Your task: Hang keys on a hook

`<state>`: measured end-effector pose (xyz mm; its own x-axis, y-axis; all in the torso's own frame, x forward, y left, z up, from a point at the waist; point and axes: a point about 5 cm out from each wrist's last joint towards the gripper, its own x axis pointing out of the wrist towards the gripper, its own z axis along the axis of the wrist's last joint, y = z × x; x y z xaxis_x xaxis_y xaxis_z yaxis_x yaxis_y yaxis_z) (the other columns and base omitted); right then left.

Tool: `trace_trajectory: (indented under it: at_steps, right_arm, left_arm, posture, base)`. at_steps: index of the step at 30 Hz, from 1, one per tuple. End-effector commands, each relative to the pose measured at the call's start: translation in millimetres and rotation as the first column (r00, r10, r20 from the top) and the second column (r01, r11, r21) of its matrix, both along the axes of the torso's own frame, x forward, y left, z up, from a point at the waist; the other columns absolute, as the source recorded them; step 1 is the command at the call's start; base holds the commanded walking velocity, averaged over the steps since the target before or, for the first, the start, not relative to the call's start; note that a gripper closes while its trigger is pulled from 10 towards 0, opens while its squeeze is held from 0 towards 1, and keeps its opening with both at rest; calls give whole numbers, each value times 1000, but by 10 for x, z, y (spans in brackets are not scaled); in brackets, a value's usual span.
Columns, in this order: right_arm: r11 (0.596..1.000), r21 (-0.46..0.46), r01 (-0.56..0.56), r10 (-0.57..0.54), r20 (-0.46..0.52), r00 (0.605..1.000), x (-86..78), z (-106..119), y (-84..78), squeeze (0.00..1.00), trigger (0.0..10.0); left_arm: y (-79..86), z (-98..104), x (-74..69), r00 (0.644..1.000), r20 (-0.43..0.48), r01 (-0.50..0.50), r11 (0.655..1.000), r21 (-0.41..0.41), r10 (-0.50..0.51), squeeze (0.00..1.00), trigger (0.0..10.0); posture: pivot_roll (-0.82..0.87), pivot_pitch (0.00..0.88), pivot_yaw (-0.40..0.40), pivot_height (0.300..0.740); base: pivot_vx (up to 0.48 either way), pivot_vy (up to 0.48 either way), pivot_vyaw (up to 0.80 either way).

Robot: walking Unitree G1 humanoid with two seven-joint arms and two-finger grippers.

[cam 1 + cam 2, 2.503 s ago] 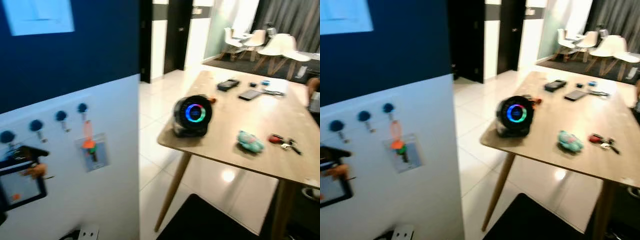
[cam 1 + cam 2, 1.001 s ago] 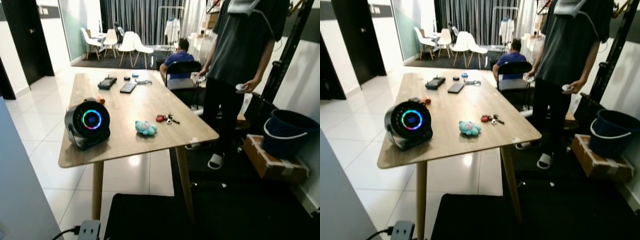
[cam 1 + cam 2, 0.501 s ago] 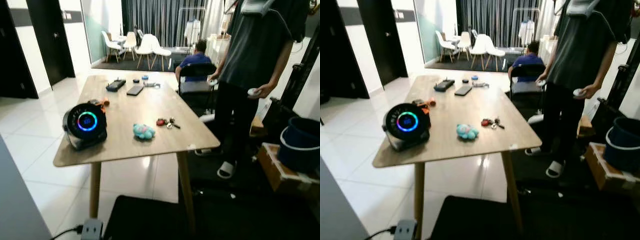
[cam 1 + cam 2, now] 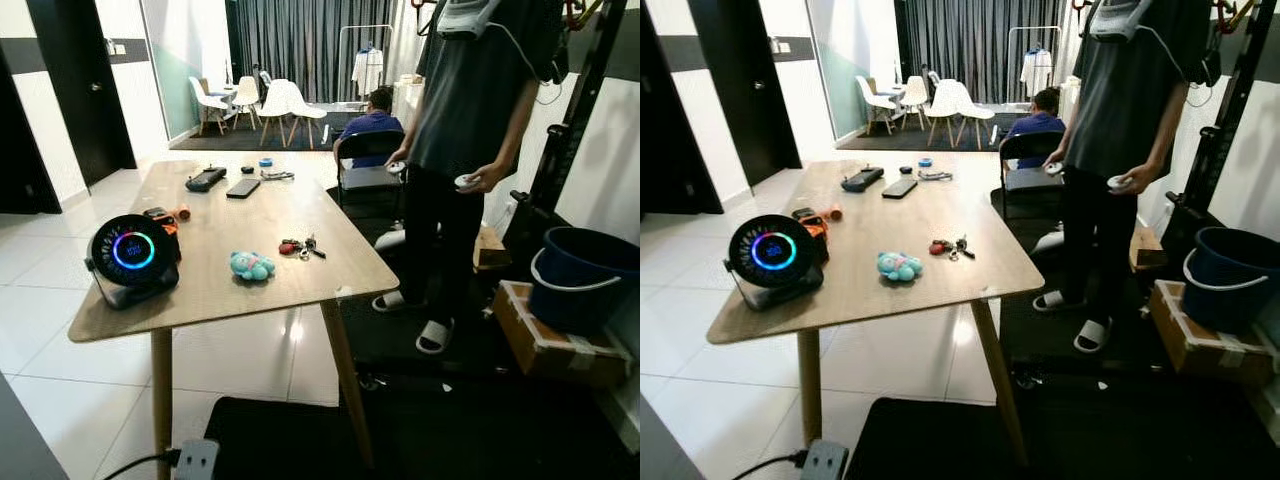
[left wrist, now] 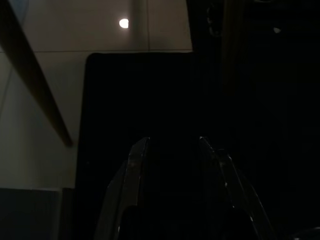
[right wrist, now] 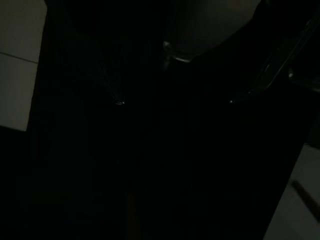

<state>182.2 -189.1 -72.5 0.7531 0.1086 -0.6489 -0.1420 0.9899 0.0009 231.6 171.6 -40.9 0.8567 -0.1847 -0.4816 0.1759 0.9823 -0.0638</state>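
Note:
A bunch of keys (image 4: 298,246) with a red fob lies on the wooden table (image 4: 250,290), near its right edge and right of a teal plush toy (image 4: 250,265). The table stands a few steps ahead of me, slightly to my left. In the dark left wrist view, my left gripper (image 5: 172,142) hangs over a black floor mat (image 5: 140,100), its two fingers apart with nothing between them. My right gripper (image 6: 175,102) hangs low in deep shade.
A person (image 4: 470,150) stands at the table's right side holding small controllers; another sits behind (image 4: 372,125). A round ring-lit speaker (image 4: 130,258) sits on the near left corner. A blue bucket (image 4: 580,290) and a cardboard box (image 4: 550,340) lie right. A power strip (image 4: 195,462) is fixed to my body.
The camera has turned right, away from the wall with hooks, onto the table and the people. In the last second the view shifted a little more. The keys lie where they were.

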Motion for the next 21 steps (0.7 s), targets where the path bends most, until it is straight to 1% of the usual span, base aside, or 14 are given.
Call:
trace_trajectory:
  at_steps: [1, 5, 6, 8, 11, 14, 18, 21]
  right_arm:
    - [1000, 3, -1, 1, 3, 1000, 2, 1, 15, 0, 10000]
    - [1000, 4, 9, -9, 4, 1000, 0, 2, 3, 0, 10000]
    - [1000, 4, 9, -9, 4, 1000, 0, 2, 3, 0, 10000]
    - [1000, 4, 11, -11, 4, 1000, 0, 2, 0, 0, 10000]
    - [1000, 4, 11, -11, 4, 1000, 3, 4, -1, 0, 10000]
    - [1000, 6, 6, -6, 7, 1000, 15, 9, 4, 0, 10000]
    - [1000, 11, 2, -2, 11, 1000, 23, 14, 11, 0, 10000]
    - [999, 0, -42, 42, 10, 999, 39, 20, 36, 0, 10000]
  left_arm:
    - [31, -19, -18, 1000, -19, 3, 1000, 20, -3, 0, 10000]
    - [41, -25, 6, 999, -41, -24, 999, 36, 25, 0, 10000]
    - [41, -25, 6, 999, -41, -24, 999, 36, 25, 0, 10000]
    - [54, -35, 7, 998, -56, -20, 998, 67, 24, 0, 10000]
    - [56, -36, 6, 998, -58, -10, 998, 69, 14, 0, 10000]
    - [73, -14, 15, 999, -37, -34, 999, 29, 35, 0, 10000]
    - [71, -8, 19, 999, -33, -29, 999, 29, 30, 0, 10000]
    - [69, -10, 21, 999, -36, -31, 999, 29, 32, 0, 10000]
  posture:
    - [28, 63, 26, 740]
    - [25, 63, 28, 740]
    - [25, 63, 28, 740]
    - [22, 63, 25, 740]
    - [22, 64, 24, 740]
    - [22, 64, 21, 740]
    - [23, 65, 20, 740]
    - [24, 65, 21, 740]
  base:
    - [0, 0, 0]
    - [0, 0, 0]
    - [0, 0, 0]
    - [0, 0, 0]
    - [0, 0, 0]
    - [296, 0, 0]
    - [445, 0, 0]
    - [480, 0, 0]
